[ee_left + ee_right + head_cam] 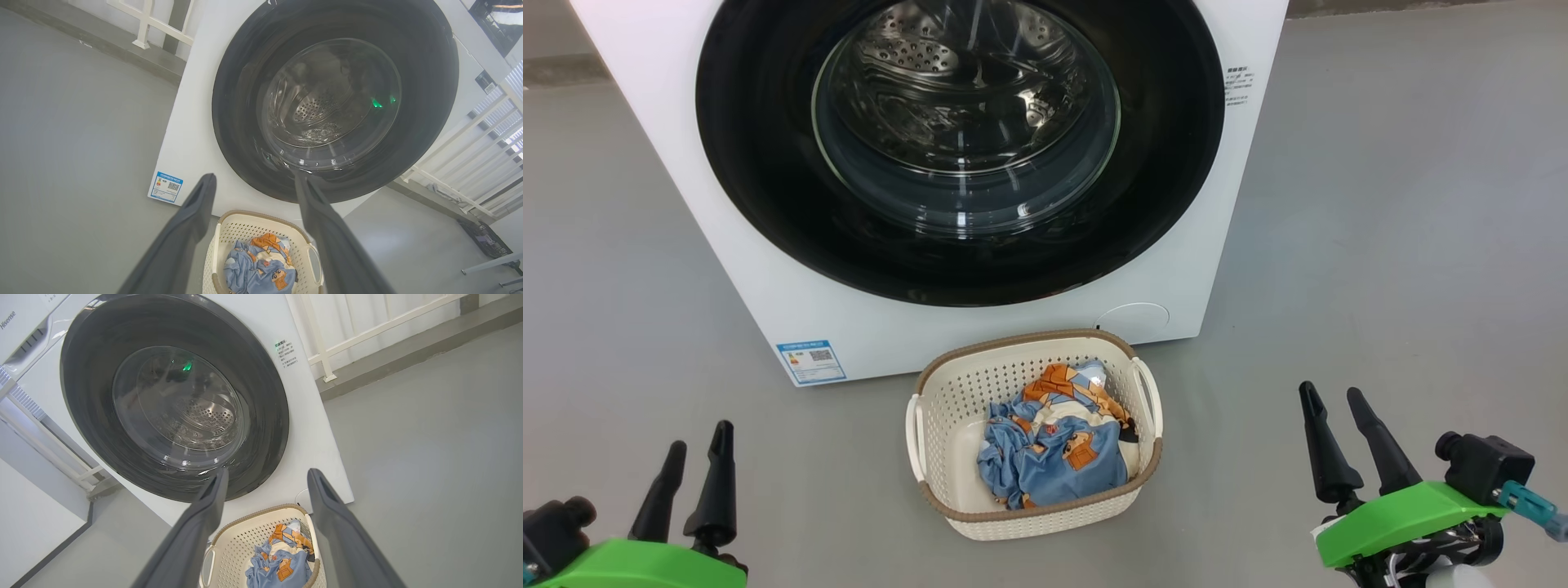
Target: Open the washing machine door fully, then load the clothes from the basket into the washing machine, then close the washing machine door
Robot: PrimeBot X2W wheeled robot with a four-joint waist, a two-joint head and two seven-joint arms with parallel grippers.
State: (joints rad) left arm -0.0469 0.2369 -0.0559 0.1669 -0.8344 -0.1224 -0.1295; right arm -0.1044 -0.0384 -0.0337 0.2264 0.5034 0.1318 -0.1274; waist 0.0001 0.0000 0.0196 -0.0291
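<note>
Basket [980, 376] between left gripper [698, 435] and right gripper [1330, 389], jaws spread, untouched.

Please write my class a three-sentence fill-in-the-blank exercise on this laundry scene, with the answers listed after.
1. The large round glossy black door of the big white washing machine is ____.
2. The soft light-blue printed clothes lie ____ the cream-white perforated plastic basket.
3. The left gripper and the right gripper hold nothing, and their jaws are ____.
Missing words: shut; inside; open.
</note>
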